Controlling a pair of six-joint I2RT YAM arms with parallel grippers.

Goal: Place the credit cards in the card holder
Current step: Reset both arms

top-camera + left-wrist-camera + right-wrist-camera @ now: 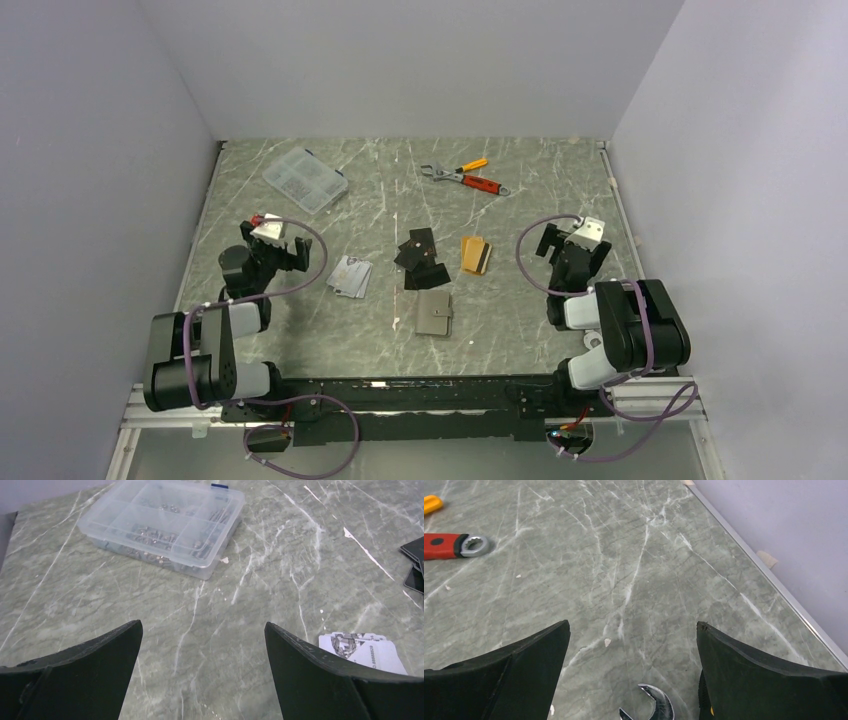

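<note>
The card holder (435,313), a shut taupe-grey wallet, lies at the table's near centre. Beyond it lie the credit cards: black ones (420,258), orange-gold ones with a dark stripe (476,254), and silvery-grey ones (349,276) to the left. My left gripper (280,252) hovers left of the silvery cards, open and empty. In the left wrist view, that gripper (202,624) has bare table between its fingers, the silvery card (367,650) shows by the right finger, and the black cards (415,562) lie at the right edge. My right gripper (570,248) (633,625) stands open and empty, right of the orange-gold cards.
A clear compartment box (305,180) (165,522) sits at the far left. A red-handled wrench (485,185) (449,545) and orange-handled pliers (470,165) lie at the far centre. A chrome wrench head (651,707) shows under my right gripper. The table's metal edge (774,580) and wall run along the right.
</note>
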